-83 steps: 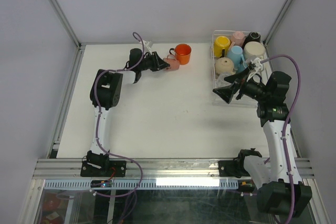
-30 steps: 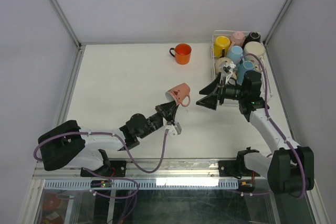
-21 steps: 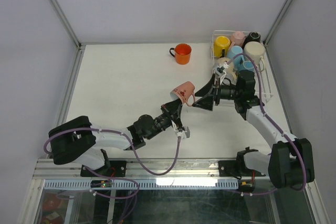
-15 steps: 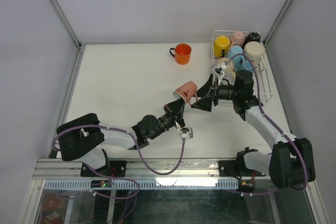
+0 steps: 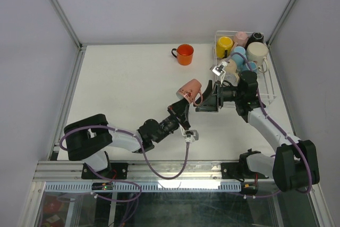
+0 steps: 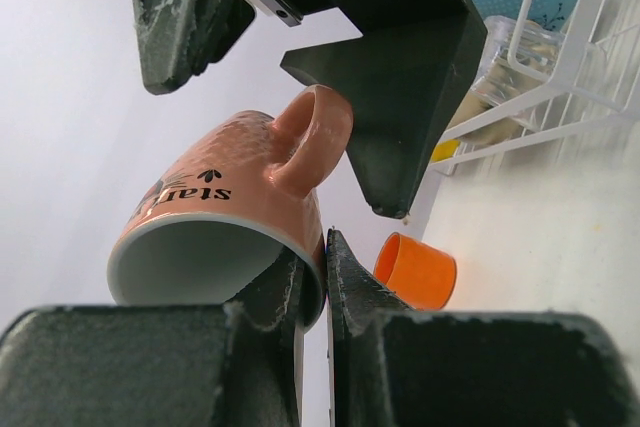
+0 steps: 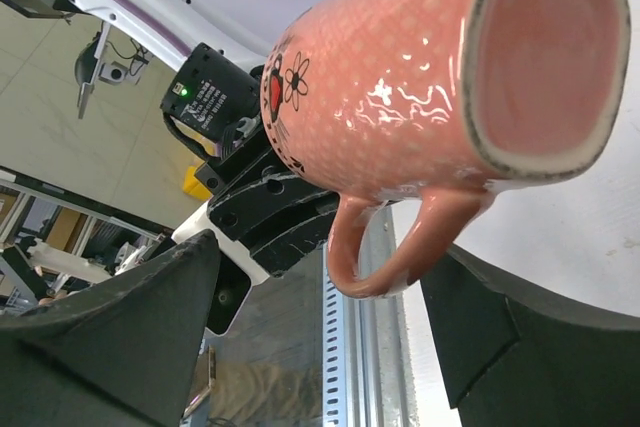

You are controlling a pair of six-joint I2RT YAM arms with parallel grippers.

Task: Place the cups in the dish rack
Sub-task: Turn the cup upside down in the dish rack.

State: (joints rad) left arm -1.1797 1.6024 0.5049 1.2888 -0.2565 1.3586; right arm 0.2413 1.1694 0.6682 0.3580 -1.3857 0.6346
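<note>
The left tool [image 5: 182, 106] is clamped on the pink mug [image 5: 189, 89], holding it in the air over the white bench [image 5: 133, 94], a little right of the middle and well short of the far right corner. The left wrist view shows the grip: one finger [image 6: 280, 297] sits inside the mouth and the other [image 6: 350, 287] outside, with the rim wall pinched narrowly between them. The mug is tilted on its side. Its mouth faces back toward the left tool and its base faces the right tool [image 5: 206, 97]. The right tool is spread wide just beside the mug. In the right wrist view the mug's handle [image 7: 385, 247] hangs between the two dark fingers with a gap on each side, so they bracket the handle without closing on it. The mug carries black lettering and a small flower-and-heart print. The dish rack [image 5: 217, 38] stands in the far right corner of the bench, just behind the right arm. It holds a yellow mug [image 5: 224, 43], a pale pink one, a black one, a beige mug [image 5: 257, 51] and a blue mug [image 5: 238, 54], packed close together. An orange mug [image 5: 185, 55] stands upright alone near the far edge of the bench, left of the rack and well apart from both tools.
</note>
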